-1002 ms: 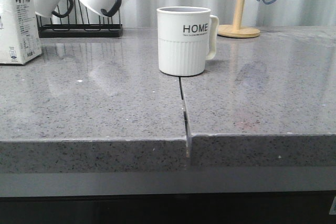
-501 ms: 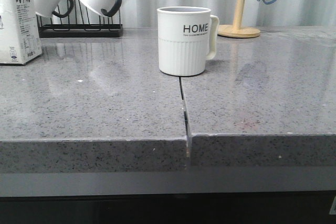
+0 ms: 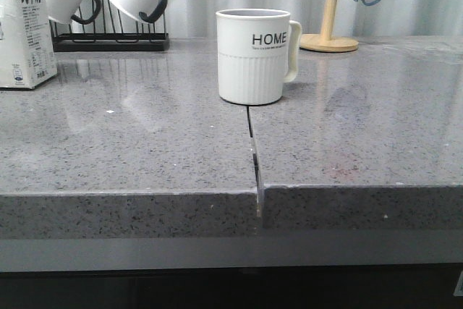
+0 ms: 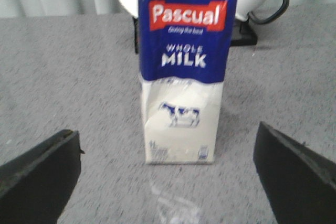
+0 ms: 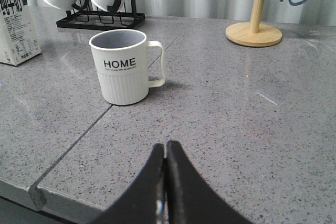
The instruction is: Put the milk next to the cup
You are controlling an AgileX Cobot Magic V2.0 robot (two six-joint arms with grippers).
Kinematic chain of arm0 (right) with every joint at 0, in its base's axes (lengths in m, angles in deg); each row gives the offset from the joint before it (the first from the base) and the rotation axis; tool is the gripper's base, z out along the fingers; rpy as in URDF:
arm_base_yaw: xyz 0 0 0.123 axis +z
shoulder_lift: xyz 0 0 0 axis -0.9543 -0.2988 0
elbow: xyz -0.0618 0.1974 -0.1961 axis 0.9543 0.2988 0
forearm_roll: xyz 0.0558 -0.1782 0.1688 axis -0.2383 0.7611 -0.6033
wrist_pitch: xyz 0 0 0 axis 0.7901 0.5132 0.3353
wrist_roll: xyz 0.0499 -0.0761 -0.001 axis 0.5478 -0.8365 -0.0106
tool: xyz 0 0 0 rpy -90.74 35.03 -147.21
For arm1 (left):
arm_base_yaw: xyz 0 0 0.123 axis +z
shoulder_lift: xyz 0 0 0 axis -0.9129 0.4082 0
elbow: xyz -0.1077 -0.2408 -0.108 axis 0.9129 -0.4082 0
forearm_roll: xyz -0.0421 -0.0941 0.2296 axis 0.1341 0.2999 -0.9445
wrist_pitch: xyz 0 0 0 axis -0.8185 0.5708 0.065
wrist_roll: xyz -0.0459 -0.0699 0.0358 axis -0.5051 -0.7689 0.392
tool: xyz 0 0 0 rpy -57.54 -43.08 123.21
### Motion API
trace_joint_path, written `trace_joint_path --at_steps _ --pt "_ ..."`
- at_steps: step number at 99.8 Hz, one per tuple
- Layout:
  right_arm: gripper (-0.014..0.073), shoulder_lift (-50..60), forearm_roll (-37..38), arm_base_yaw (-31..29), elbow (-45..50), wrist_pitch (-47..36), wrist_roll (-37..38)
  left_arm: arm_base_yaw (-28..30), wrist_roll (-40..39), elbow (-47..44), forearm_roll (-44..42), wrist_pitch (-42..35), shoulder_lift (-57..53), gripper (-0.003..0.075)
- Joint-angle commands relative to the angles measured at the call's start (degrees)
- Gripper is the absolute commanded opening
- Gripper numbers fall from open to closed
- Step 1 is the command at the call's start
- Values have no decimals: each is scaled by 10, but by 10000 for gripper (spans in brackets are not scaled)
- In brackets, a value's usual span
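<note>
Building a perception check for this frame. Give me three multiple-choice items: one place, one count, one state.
1. Where does the milk carton stand relative to the HOME mug in the front view?
A. Far left
B. Touching its handle
C. Far right

2. How many white mugs hang on the black rack?
A. One
B. Two
C. Four

3. How is the left claw?
A. Shut on the carton
B. Shut, empty
C. Open, fingers either side of the carton, not touching

Answers: 1 A, carton at the left frame edge; 2 B, two hang there; 3 C, clear gaps beside the carton.
</note>
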Motion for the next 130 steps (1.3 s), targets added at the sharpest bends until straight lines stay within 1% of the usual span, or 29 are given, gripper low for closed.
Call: trace_joint_path --at_steps 1,27,44,95,130 --pt "-68 -3 -2 -1 -15 -44 0 -15 -4 29 9 -76 22 629" --pt "-68 -3 -2 -1 -15 -44 0 -19 -5 33 15 -158 93 629" --pt "-68 -3 -2 -1 -15 -44 0 -19 -23 34 15 -204 120 628" --pt "-68 -3 -2 -1 -15 -45 0 -19 -31 99 7 -214 206 627" --pt "-68 -3 -2 -1 -15 -45 0 -17 -31 147 -3 -245 277 627"
